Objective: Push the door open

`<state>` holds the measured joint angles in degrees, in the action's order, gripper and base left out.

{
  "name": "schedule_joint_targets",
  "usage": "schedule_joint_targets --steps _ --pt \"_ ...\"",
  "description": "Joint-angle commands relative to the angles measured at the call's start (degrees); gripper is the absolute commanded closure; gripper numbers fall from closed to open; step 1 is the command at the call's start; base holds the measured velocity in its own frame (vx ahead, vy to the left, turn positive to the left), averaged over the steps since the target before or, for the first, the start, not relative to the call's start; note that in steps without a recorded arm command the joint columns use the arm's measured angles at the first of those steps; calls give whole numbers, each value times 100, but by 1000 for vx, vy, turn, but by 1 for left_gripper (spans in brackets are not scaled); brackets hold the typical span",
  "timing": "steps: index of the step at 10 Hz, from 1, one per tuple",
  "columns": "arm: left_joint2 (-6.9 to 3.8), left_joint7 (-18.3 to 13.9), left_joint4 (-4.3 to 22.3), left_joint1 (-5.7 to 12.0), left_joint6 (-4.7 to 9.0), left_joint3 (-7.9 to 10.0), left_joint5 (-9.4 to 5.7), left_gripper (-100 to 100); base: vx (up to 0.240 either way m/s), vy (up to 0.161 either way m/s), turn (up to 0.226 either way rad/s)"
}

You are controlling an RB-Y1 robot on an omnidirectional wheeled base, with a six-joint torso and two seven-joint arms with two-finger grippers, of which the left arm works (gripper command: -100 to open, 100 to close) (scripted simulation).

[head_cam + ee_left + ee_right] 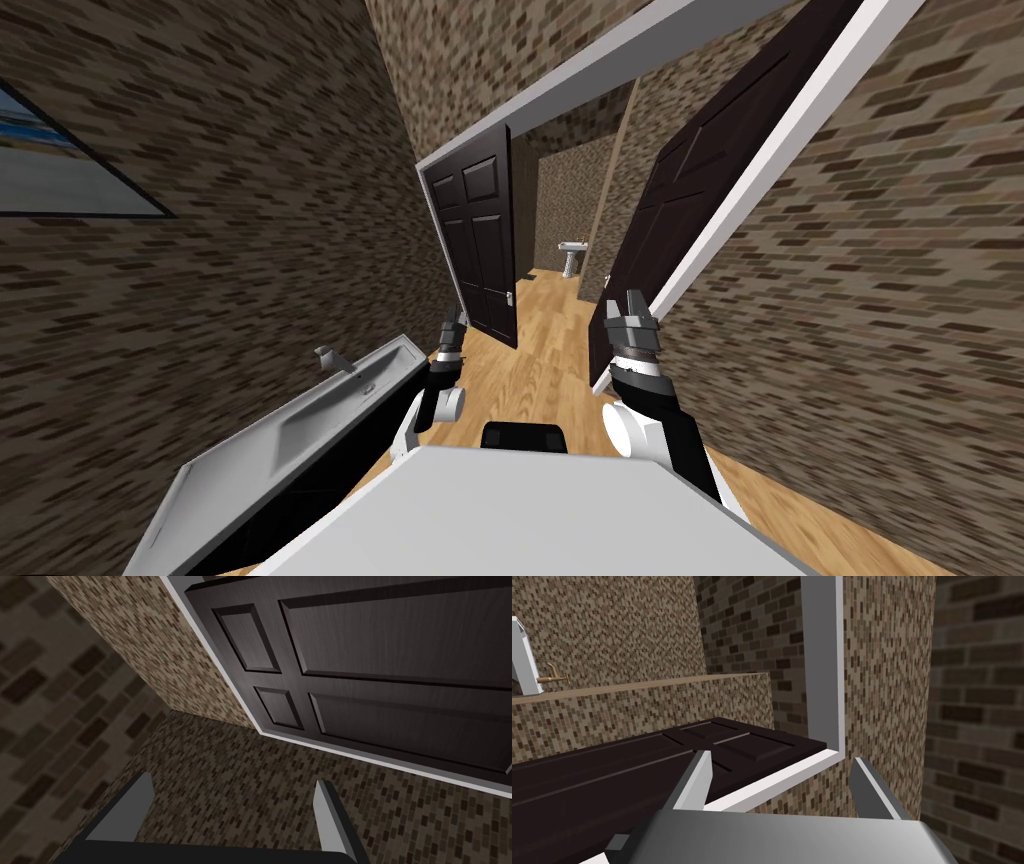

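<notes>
A narrow room with brown brick-patterned walls and a pale wood floor (530, 340), seen from above my chest. Ahead is a doorway with a white frame (742, 190) and two dark brown panelled doors.

The right door (690, 200) stands swung away from me at an angle, its edge by the right side of the frame. My right gripper (623, 298) is raised just beside that door's lower part and the frame. Its two fingers are spread apart and hold nothing. In my right wrist view, the right door (612, 776) lies close beside one finger (697, 786), with the white frame (824, 666) running between the fingers of the right gripper (782, 760). I cannot tell whether a finger touches the door.

The left door (480, 235) is also ajar, with a small silver handle (510, 298) near its free edge. My left gripper (452, 322) hovers near its base, fingers released and empty. My left wrist view looks past the left gripper (232, 780) at the left door (400, 651) and the brick wall beside it.

Between the doors, a white pedestal sink (570, 255) stands in the room beyond. On my left is a grey basin (300, 430) with a faucet (335, 358). A framed picture (60, 160) hangs on the wall above it.
</notes>
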<state>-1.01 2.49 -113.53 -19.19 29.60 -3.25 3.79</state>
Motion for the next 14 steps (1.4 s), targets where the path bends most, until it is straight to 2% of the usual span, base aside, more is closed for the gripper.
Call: schedule_joint_targets --steps 1,7,8,9,11,12,14 --pt "-40 -10 246 103 37 -25 -24 -100 70 27 -75" --pt "-175 -52 1404 560 287 -123 -132 -100 95 53 -74" --pt "-191 -60 1574 643 332 -140 -152 -100 96 61 -65" --pt "-191 -60 1660 643 332 -140 -152 -100 58 35 -36" --pt "-222 -76 2051 808 422 -176 -191 -100 59 26 -67" --pt "-222 -76 2095 808 422 -176 -191 -100 54 40 -26" --pt "-245 -92 2477 977 515 -212 -232 -100 62 41 -68"
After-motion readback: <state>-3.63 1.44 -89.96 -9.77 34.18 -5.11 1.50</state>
